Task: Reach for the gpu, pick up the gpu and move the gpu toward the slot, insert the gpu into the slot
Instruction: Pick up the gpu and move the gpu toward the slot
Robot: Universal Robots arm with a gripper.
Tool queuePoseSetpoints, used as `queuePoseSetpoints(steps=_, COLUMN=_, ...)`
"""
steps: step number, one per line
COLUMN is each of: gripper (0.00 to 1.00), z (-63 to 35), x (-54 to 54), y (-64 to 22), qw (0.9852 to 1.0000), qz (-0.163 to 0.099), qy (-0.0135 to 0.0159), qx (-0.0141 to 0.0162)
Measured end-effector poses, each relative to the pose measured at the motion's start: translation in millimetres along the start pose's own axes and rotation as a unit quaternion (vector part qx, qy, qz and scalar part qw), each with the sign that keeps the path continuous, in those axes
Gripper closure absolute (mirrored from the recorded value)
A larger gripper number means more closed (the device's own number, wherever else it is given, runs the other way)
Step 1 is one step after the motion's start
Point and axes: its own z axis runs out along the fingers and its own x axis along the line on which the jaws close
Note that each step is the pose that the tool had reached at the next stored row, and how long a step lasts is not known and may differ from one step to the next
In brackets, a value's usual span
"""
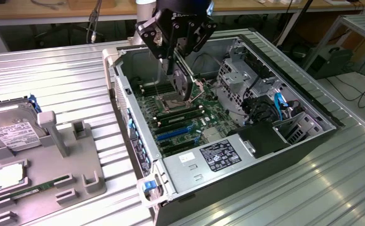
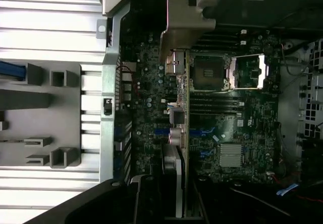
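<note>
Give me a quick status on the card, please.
Pincer shut on thin dark circuit card with silver bracket. Card upright over green motherboard, not seated. Nothing seen blocking.

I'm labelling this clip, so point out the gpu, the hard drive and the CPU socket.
gpu (image 1: 182, 84), exterior view, dark flat face of the card.
hard drive (image 1: 11, 133), exterior view, its white label.
CPU socket (image 2: 207, 72), wrist view, middle of the socket.

gpu (image 1: 182, 84): thin dark card w/ round fan on one face, silver bracket (image 2: 181, 27) at one end. Stands on edge, approx upright, gripped from above by gripper (image 1: 171, 66), hanging clear of the board inside the open case. Blue slots (image 1: 173, 133) on the board below, apart from card, not yet seated
</note>
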Motion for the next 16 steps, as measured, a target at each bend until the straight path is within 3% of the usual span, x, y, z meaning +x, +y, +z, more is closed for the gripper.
queuePoseSetpoints(steps=16, gripper=0.72, z=1.7, x=-38.1, y=-1.5, qw=1.0000, qz=0.000, qy=0.0000, qx=0.0000)
